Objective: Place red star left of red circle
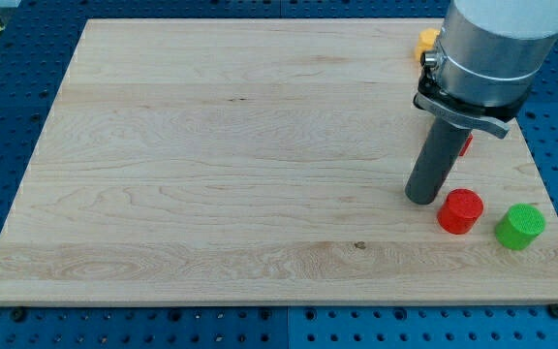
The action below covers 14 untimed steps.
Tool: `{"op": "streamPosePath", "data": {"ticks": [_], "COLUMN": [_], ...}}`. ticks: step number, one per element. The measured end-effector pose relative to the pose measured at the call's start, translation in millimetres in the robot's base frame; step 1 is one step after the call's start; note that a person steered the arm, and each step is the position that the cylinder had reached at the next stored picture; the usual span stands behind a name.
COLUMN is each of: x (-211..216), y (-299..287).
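Wooden board (211,174); red star (465,145) mostly hidden behind rod; red circle (460,210) beside my tip (419,198).

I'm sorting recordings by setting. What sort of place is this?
Probably a robotics lab bench: a wooden board lies on a blue perforated table, and my tip rests just left of a red cylinder block, with a green cylinder block nearby.
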State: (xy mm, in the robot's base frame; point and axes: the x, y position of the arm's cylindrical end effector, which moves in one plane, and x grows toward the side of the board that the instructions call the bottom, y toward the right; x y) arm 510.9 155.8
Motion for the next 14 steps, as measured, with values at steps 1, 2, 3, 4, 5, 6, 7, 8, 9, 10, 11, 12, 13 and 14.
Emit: {"op": "streamPosePath", "data": {"ticks": [1,2,3,4,5,6,7,8,9,10,11,12,13,14], "x": [18.6,35.3,7.2,-27.3,-35.2,-66.6,-91.9,-75.2,-82.4,-126.4,-139.3,-124.5,-125.1,-126.2], "y": [26.7,37.1,20.3,20.8,58.3,69.6,69.6,79.7,87.3,71.4,15.3,-34.3,-27.8,5.3]}}
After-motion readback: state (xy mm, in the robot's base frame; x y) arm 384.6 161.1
